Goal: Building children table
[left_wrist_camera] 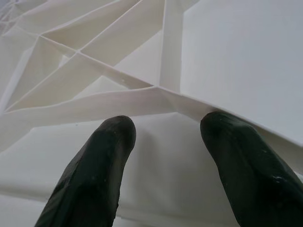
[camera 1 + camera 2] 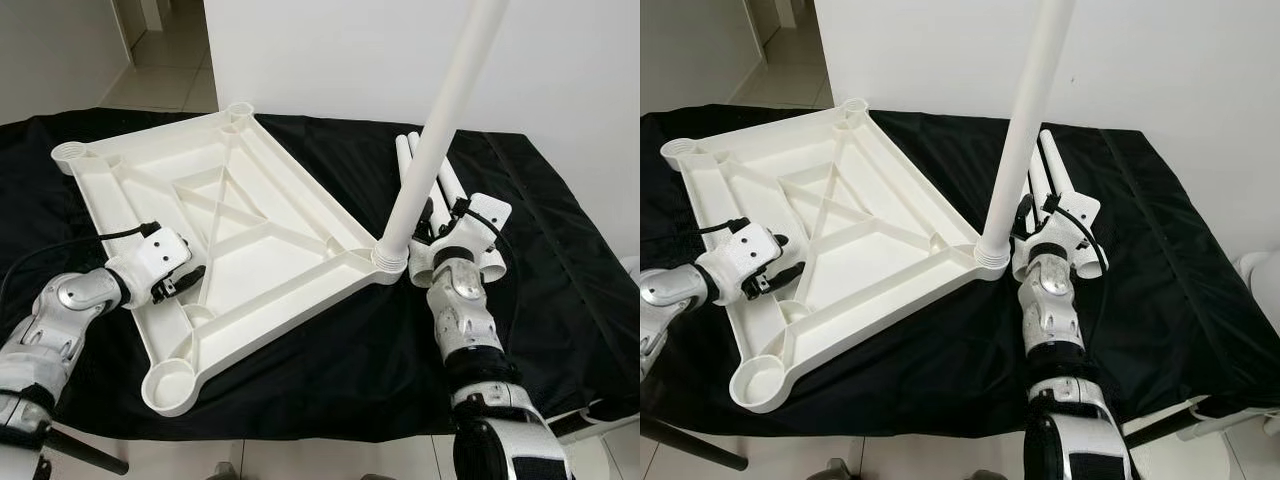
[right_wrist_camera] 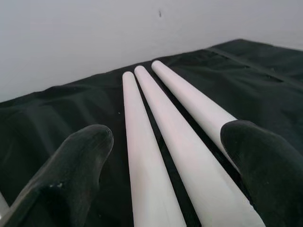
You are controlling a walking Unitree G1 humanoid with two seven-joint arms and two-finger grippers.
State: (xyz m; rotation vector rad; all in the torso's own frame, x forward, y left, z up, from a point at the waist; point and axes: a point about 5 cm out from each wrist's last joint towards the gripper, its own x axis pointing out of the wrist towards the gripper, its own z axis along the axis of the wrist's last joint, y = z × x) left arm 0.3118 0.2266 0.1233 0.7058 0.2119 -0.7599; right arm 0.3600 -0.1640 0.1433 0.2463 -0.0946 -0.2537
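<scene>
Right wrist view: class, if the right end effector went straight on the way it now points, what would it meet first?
Probably the three loose table legs lying side by side on the black cloth; its open fingers straddle them, with the wall beyond. Depth is unclear.

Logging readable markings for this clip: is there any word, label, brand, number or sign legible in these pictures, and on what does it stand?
None can be read.
White tabletop: bare ribbed plastic, no text.
Upright leg and three loose legs: plain white, no label.
Black cloth: unmarked.
Left gripper and right gripper: no legible lettering on their housings; any marking is too small to tell.
</scene>
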